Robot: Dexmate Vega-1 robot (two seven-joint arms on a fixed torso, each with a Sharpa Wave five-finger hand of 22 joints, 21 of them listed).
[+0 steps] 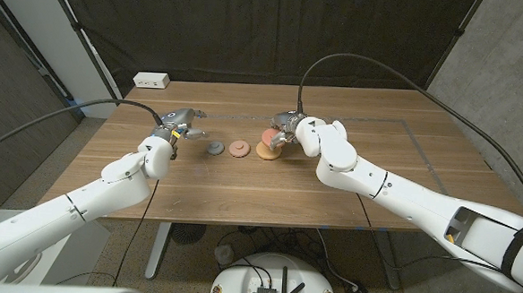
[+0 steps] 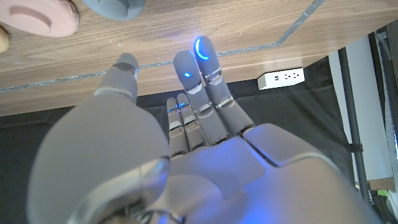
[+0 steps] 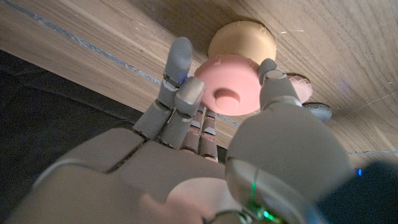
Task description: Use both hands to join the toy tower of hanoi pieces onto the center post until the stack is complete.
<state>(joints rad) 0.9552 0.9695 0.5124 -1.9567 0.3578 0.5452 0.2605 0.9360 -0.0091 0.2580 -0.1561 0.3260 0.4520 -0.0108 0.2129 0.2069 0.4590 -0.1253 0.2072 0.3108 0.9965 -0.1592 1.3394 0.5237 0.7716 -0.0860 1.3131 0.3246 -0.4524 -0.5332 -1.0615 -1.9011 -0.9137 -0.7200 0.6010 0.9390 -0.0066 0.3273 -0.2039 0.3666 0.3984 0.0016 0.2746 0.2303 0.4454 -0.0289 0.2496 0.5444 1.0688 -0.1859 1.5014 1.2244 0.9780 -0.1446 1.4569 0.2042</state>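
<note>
While both arms reach in over the wooden table (image 1: pixel 349 182), we see our right hand (image 1: pixel 287 128) at the middle of it, fingers and thumb set around a pink disc (image 3: pixel 227 84); in the right wrist view that disc sits between the fingertips (image 3: pixel 181 51) and the thumb, so we take it as held, though whether it is lifted off what lies under it we cannot tell; just beyond the fingers, under the pink disc, lies a tan, rounded base piece (image 3: pixel 242 38), the widest piece there; the pink disc is round and smooth, with a raised hub at its centre.

Our left hand (image 1: pixel 180 124) stands well apart from the right one, nearer the table's left side; in the left wrist view its fingers (image 2: pixel 202 59) are stretched out straight and close together over the wood, the thumb apart from them, and nothing lies in them; blue light glows at two fingertips.

Between the two hands, on the bare wood, lie two loose discs: a small grey disc (image 1: pixel 215 148) just beside the left hand, and a slightly larger dusty-pink disc (image 1: pixel 238 149) next to it, toward the right hand; they lie near each other, but we cannot tell whether they touch.

We count three discs and one base piece.
</note>
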